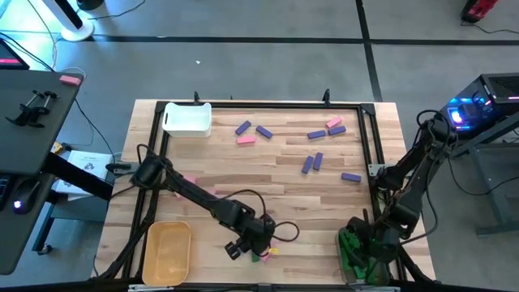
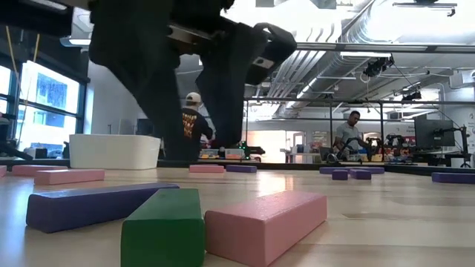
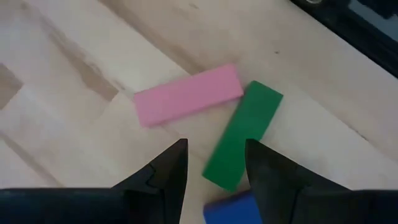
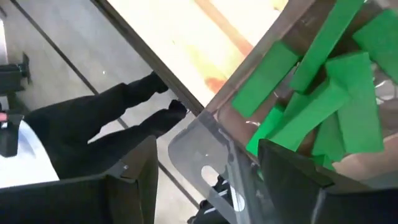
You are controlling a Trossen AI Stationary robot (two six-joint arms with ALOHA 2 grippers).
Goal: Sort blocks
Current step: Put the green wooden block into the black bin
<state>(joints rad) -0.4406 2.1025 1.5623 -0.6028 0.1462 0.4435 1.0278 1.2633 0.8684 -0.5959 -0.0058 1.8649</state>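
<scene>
Near the table's front edge lie a green block point(image 3: 244, 134), a pink block point(image 3: 186, 94) and a purple block point(image 3: 230, 210), close together; in the low view they are the green point(image 2: 165, 226), pink point(image 2: 263, 222) and purple point(image 2: 96, 204) ones. My left gripper point(image 3: 214, 149) hangs open just above them, pointing steeply down, its fingers on either side of the green block's near end without touching it. It shows in the high view too point(image 1: 258, 242). My right gripper point(image 4: 208, 149) stands open over the corner of the clear bin point(image 1: 361, 258), which holds several green blocks point(image 4: 311, 106).
A white bin point(image 1: 188, 118) stands at the far left and a yellow bin point(image 1: 168, 251) at the near left. Purple and pink blocks point(image 1: 316, 161) lie scattered over the far half of the table. A black frame point(image 1: 369, 138) runs along the table's edges. People stand in the room behind point(image 2: 194, 122).
</scene>
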